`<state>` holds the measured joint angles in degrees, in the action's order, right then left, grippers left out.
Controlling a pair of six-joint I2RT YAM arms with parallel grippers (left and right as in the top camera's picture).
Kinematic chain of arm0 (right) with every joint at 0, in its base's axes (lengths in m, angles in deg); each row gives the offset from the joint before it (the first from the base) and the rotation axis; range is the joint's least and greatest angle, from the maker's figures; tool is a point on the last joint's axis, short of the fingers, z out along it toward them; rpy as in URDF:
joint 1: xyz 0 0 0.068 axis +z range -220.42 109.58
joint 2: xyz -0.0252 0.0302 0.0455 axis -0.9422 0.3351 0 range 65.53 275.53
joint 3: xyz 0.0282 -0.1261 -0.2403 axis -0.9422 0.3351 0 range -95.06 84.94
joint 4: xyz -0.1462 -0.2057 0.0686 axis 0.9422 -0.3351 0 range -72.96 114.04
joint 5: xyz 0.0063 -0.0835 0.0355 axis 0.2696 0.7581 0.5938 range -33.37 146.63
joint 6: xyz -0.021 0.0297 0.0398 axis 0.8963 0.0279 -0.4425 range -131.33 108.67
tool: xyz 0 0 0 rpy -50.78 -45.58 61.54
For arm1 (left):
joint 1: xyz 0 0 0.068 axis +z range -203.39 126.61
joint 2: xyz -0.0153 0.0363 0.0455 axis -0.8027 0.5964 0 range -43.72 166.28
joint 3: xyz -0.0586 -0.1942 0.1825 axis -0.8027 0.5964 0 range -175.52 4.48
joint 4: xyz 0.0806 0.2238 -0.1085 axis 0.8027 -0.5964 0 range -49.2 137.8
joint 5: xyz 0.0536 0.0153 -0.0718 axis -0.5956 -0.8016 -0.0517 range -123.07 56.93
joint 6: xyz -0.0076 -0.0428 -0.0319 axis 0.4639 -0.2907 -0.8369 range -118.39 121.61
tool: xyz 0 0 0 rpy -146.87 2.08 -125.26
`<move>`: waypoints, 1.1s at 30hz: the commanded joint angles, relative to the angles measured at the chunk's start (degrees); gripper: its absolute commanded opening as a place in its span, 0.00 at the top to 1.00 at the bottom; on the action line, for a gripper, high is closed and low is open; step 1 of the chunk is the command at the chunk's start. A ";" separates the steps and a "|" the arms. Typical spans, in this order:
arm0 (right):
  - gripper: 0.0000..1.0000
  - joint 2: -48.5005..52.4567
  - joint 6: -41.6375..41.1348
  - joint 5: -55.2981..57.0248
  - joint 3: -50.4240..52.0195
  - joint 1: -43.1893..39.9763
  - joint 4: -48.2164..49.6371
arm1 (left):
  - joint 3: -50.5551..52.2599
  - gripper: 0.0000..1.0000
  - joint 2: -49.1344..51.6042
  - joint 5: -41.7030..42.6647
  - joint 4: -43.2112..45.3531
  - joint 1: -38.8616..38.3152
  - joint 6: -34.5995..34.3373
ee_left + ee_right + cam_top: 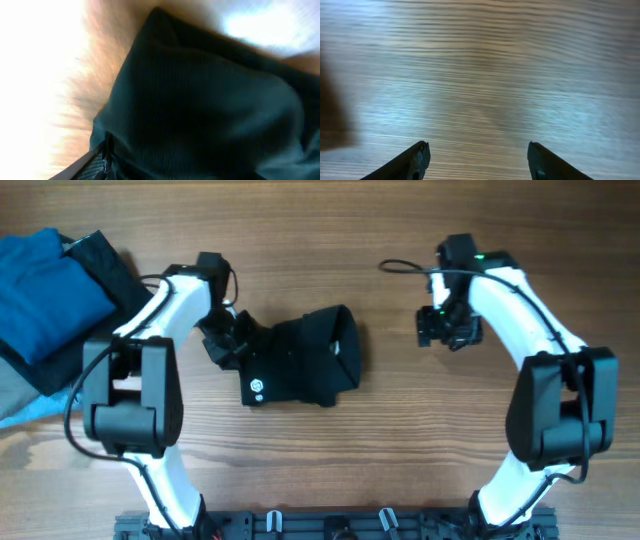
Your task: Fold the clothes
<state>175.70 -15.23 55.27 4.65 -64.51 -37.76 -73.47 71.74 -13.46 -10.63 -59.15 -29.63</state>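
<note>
The clothes (305, 355) are a black garment lying bunched and partly folded at the middle of the wooden table, with a small white logo (257, 387) at the front left corner. My left gripper (228, 340) is at the garment's left edge. In the left wrist view the black fabric (200, 100) fills the frame right against the jaws. Only one finger (102, 157) shows, with fabric pressed beside it, and the gripper is still partly open. My right gripper (447, 332) is open and empty over bare wood (477, 150), well right of the garment.
A bright blue folded garment (45, 290) lies at the far left on a plain black folded cloth (108, 262). The arm bases stand along the front edge (330, 525). A cable (400, 266) loops by the right arm.
</note>
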 commanded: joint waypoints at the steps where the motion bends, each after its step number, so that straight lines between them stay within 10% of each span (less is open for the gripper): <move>1: 0.32 0.74 10.47 -16.57 0.15 -1.70 -2.19 | -0.55 0.33 -7.48 -3.65 7.41 1.11 7.54; 7: 0.32 0.74 24.74 -46.56 0.15 1.46 -8.28 | -0.55 0.27 -8.81 -5.60 13.90 1.11 14.80; 21: 0.39 0.79 14.19 -42.03 0.17 15.93 -1.95 | -0.39 0.29 -4.22 -2.80 23.50 0.63 18.88; 33: 0.40 5.81 6.40 -30.62 0.17 23.82 4.09 | 0.17 0.30 -0.15 -3.17 12.57 0.63 18.88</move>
<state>178.85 -4.09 18.22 4.65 -41.17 -35.18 -73.73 71.15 -15.71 3.97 -58.30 -11.95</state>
